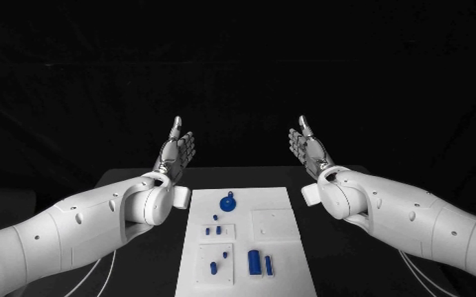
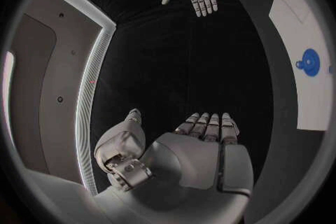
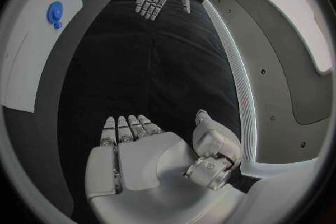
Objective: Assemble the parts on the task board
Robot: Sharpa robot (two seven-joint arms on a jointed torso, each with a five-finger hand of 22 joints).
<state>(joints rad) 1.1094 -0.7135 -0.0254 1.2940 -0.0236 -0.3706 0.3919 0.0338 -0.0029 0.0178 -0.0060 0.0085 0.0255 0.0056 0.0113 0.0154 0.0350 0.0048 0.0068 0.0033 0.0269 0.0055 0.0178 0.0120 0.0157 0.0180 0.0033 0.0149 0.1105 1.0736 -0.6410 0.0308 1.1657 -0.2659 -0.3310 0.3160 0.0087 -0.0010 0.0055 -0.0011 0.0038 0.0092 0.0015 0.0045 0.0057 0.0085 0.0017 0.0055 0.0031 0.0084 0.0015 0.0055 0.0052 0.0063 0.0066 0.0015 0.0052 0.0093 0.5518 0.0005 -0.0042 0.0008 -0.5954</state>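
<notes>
A white task board [image 1: 283, 204] with small blue parts [image 1: 228, 204] lies on the black surface [image 1: 342, 242]; the left hand [image 1: 177, 149] and right hand [image 1: 309, 149] hover flat-fingered, holding nothing, against darkness.

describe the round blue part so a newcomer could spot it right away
Find the white task board in the middle of the black table. At its far end, between the two raised hands, lies the round blue part, a disc, unlike the small bar-shaped blue pieces nearer the robot.
</notes>
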